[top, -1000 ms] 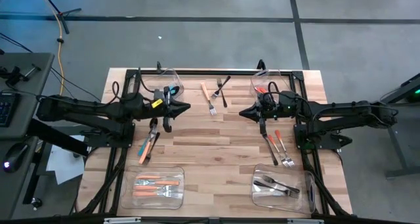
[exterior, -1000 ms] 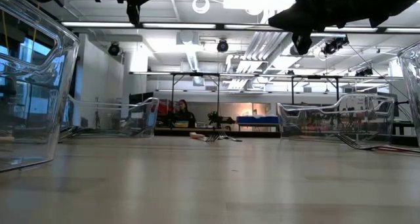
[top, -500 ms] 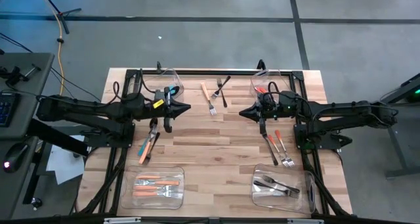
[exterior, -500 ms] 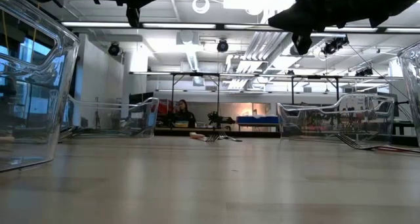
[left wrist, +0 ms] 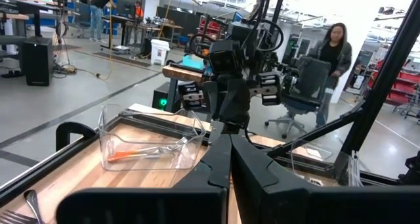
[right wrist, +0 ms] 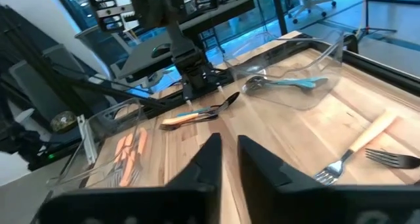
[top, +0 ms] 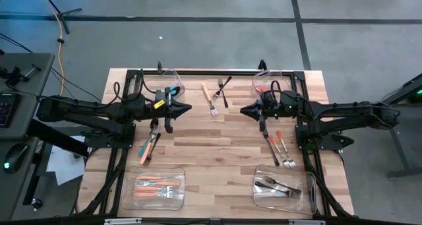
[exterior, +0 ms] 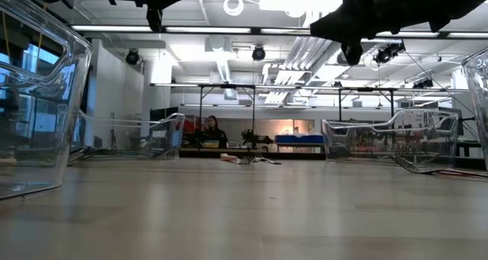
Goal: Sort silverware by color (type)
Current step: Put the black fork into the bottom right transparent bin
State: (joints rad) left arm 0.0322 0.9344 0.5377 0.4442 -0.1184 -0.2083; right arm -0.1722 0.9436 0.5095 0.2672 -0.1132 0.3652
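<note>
Wooden slats of the table (top: 231, 136) run under both arms, with grey floor all around. Your left gripper (top: 186, 109) has its jaws pressed together on nothing, hovering above the boards mid-table. Your right gripper (right wrist: 226, 159) faces it from the other side, and its jaws stand a sliver apart and empty (I judge it is between picks).

Nearest the left gripper, a loose cluster of cutlery (top: 150, 144) lies beside the arm, with orange and teal handles and too overlapped to count. Beside the right arm lie three pieces (top: 279, 148), two with red-orange handles, one dark. At the far edge, between the arms, sit an orange-handled fork (top: 209, 97) and two dark pieces (top: 223, 89), probably still waiting to be sorted.

Four clear bins (top: 159, 189) mark the corners, one per colour, it seems: orange pieces near left, dark near right, teal far left, red-orange far right.
</note>
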